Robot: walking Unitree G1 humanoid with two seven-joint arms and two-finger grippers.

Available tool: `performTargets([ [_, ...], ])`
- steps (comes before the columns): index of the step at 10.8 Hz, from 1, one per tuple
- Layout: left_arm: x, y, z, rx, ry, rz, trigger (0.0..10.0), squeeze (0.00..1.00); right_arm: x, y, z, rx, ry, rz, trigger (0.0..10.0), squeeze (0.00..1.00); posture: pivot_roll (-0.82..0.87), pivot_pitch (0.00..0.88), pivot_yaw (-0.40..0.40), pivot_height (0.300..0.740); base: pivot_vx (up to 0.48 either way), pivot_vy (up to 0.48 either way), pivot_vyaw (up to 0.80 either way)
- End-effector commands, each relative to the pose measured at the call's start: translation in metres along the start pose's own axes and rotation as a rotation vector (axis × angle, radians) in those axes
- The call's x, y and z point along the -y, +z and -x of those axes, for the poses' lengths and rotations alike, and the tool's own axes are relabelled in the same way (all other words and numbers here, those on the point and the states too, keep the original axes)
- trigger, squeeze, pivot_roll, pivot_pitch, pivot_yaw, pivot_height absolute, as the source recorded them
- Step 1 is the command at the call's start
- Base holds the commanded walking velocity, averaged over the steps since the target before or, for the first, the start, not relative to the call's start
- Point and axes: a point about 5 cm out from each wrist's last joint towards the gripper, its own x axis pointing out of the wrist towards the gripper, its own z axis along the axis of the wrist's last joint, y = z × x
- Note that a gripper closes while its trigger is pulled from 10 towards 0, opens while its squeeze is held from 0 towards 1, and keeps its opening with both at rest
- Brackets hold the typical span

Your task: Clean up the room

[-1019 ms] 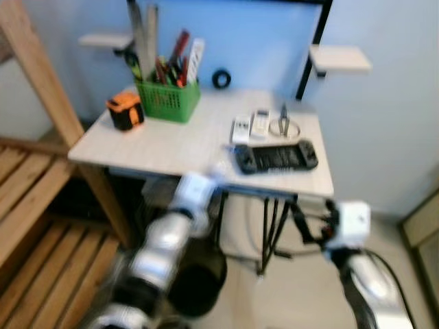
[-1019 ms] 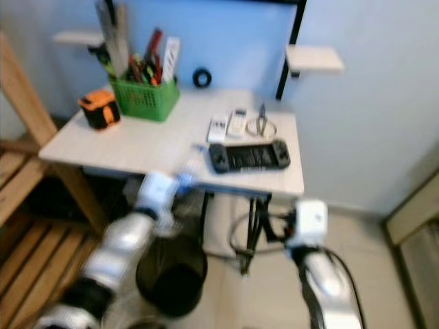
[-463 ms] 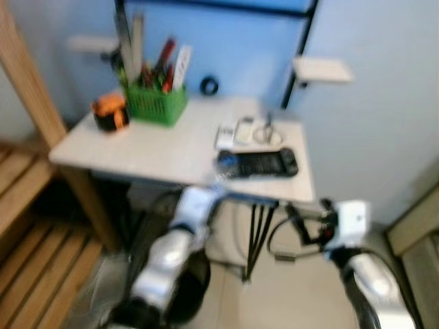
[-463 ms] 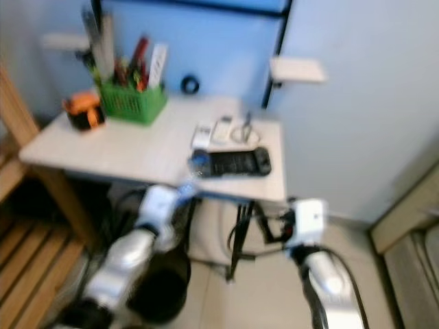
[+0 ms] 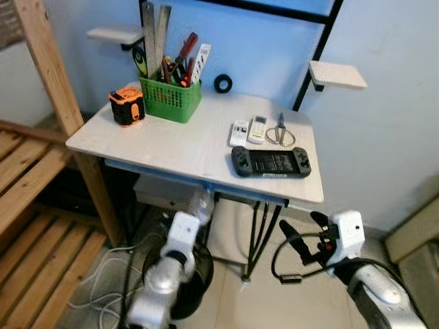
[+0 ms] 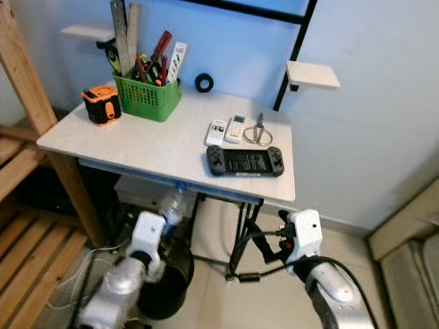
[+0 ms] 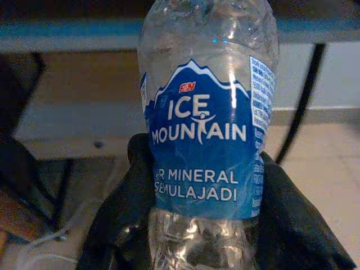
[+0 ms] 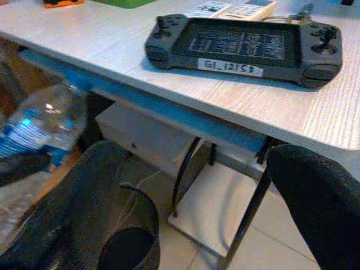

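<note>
My left gripper (image 7: pixel 205 228) is shut on a clear plastic water bottle (image 7: pixel 207 129) with a blue Ice Mountain label. The bottle (image 5: pixel 201 201) is upright, just below the front edge of the white table (image 5: pixel 164 147) and above a black bin (image 5: pixel 194 282) on the floor. My right gripper (image 5: pixel 302 232) is open and holds nothing. It hangs below the table's right front corner, with its fingers (image 8: pixel 84 194) spread wide and pointing towards the bottle and the bin (image 8: pixel 130 250).
On the table are a black game console (image 5: pixel 271 162), two white remotes (image 5: pixel 248 129), scissors (image 5: pixel 279 129), a green tool basket (image 5: pixel 169 97), an orange tape measure (image 5: pixel 127 107) and a black tape roll (image 5: pixel 222 83). A wooden rack (image 5: pixel 41 137) stands left. Cables (image 5: pixel 103 274) lie on the floor.
The camera shifted and the picture is now sharp. My left gripper has come down with the bottle, from level with the table's edge to below it, over the bin.
</note>
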Motion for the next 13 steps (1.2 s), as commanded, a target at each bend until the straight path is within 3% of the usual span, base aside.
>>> performTargets([
  [1, 0.014, 0.002, -0.001, -0.015, -0.048, -0.004, 10.0, 0.00, 0.003, 0.004, 0.005, 0.001, 0.012, 0.000, 10.0, 0.60, -0.10, 0.000, -0.123, 0.716, 0.000, 0.000, 0.00],
  [4, 0.001, -0.026, -0.014, -0.215, -0.009, -0.089, 10.0, 0.00, 0.005, 0.006, 0.009, -0.032, 0.061, 0.002, 10.0, 0.60, -0.10, 0.000, -0.156, 0.716, 0.000, 0.000, 0.00],
  [7, -0.040, -0.044, -0.013, -0.398, 0.086, -0.244, 10.0, 0.00, 0.007, 0.006, 0.016, -0.063, 0.074, -0.056, 10.0, 0.60, -0.14, 0.041, -0.167, 0.716, 0.000, 0.000, 0.00],
  [10, -0.067, -0.054, -0.005, -0.481, 0.178, -0.264, 10.0, 0.00, 0.003, -0.001, 0.015, -0.105, 0.106, -0.093, 10.0, 0.60, -0.12, 0.088, -0.157, 0.716, 0.000, 0.000, 0.00],
  [13, -0.086, -0.061, 0.005, -0.514, 0.198, -0.316, 10.0, 0.00, -0.017, -0.007, 0.007, -0.120, 0.165, -0.141, 10.0, 0.59, -0.05, 0.181, -0.140, 0.716, 0.000, 0.000, 0.00],
])
